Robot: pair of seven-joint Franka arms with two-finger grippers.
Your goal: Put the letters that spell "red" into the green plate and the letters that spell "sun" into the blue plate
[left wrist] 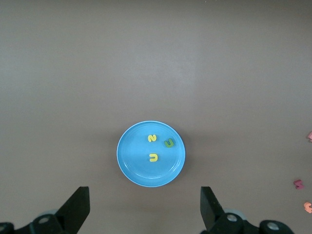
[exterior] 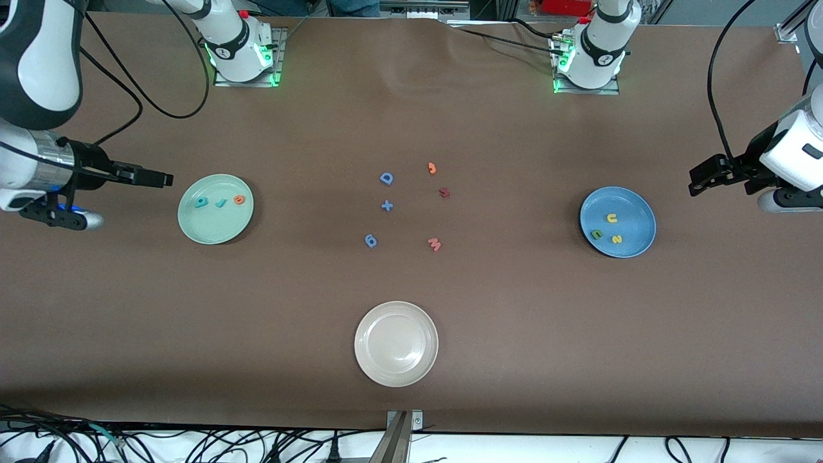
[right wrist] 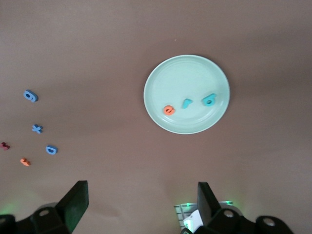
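Note:
The pale green plate [exterior: 215, 229] [right wrist: 185, 78] holds a teal "d" [exterior: 201, 203] [right wrist: 209, 100], a teal "r" [exterior: 220, 202] [right wrist: 186, 103] and an orange "e" [exterior: 238, 200] [right wrist: 169, 110]. In the blue plate [exterior: 635, 212] [left wrist: 139, 168] lie a yellow "u" [exterior: 612, 218] [left wrist: 153, 157], a green "n" [exterior: 596, 235] [left wrist: 168, 143] and a yellow "s" [exterior: 616, 239] [left wrist: 152, 138]. My right gripper [exterior: 164, 179] [right wrist: 142, 200] hangs open and empty over the table beside the green plate, at the right arm's end. My left gripper [exterior: 694, 183] [left wrist: 145, 204] hangs open and empty beside the blue plate, at the left arm's end.
Mid-table lie loose foam pieces: a blue "D" [exterior: 386, 178], a blue plus [exterior: 386, 206], a blue "6" piece [exterior: 371, 240], an orange piece [exterior: 432, 168], a dark red letter [exterior: 443, 192] and a salmon "w" [exterior: 434, 244]. A cream-white plate [exterior: 396, 321] sits nearer the camera.

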